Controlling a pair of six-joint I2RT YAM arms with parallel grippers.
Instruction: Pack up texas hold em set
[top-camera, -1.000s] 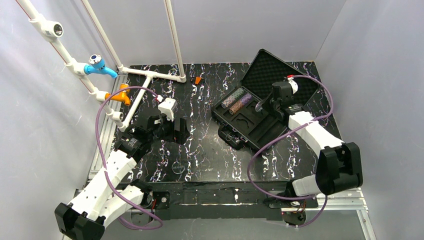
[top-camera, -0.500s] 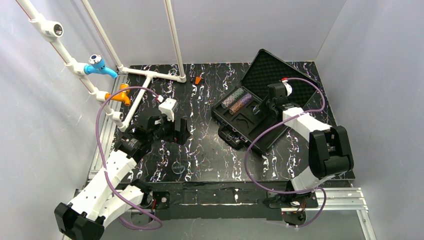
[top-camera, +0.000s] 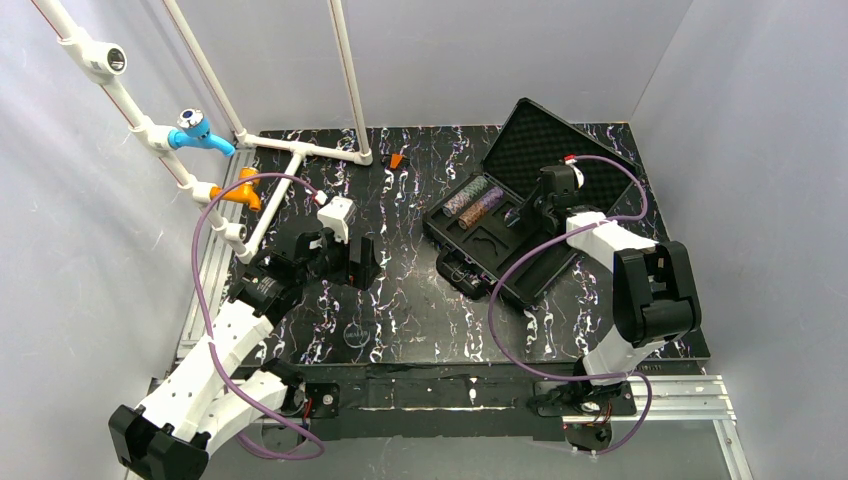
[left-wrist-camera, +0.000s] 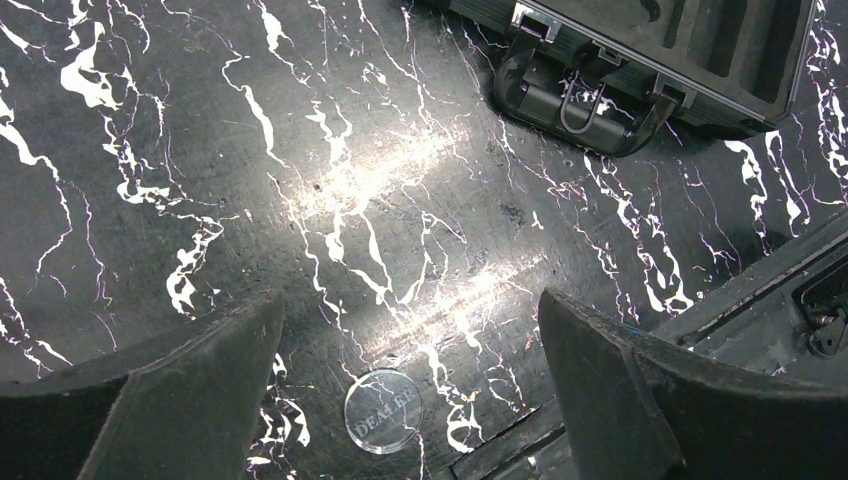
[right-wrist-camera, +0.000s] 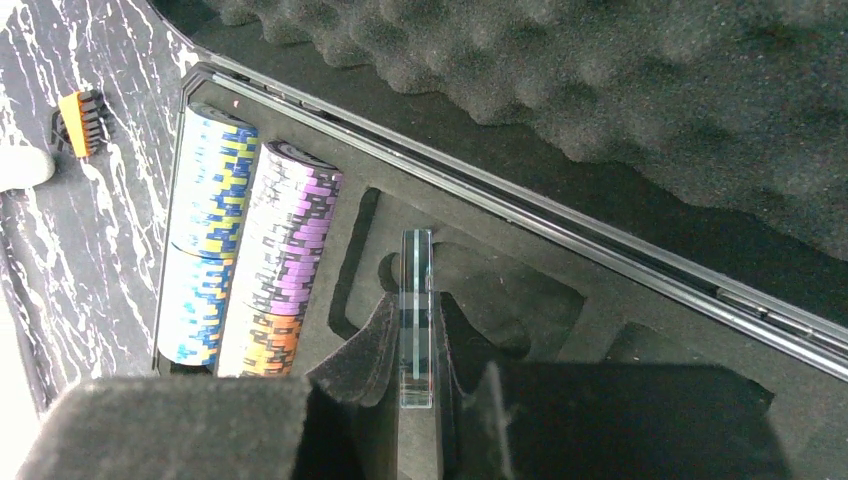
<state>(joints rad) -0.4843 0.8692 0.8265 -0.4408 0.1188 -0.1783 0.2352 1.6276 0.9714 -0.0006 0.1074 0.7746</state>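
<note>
The black case (top-camera: 548, 138) lies open at the back right, its foam lid raised. Rows of chip stacks (top-camera: 474, 199) fill the left end of its tray; in the right wrist view they show as a blue-yellow row (right-wrist-camera: 205, 225) and a purple-orange row (right-wrist-camera: 285, 265). My right gripper (right-wrist-camera: 416, 352) is shut on a clear flat piece (right-wrist-camera: 416, 295), held edge-on just above a recess in the moulded tray (right-wrist-camera: 520, 300). My left gripper (left-wrist-camera: 408, 310) hangs open over the table, with a clear disc marked DEALER (left-wrist-camera: 381, 411) lying below it.
A small orange piece (top-camera: 397, 160) lies on the marble-patterned table near the back edge. A white pipe frame (top-camera: 300, 150) with blue and orange fittings stands at the back left. The case's handle (left-wrist-camera: 585, 95) faces the left arm.
The right arm's elbow has swung in towards the case, and its gripper has shifted slightly over the tray, still gripping the clear piece. The left arm has not moved.
</note>
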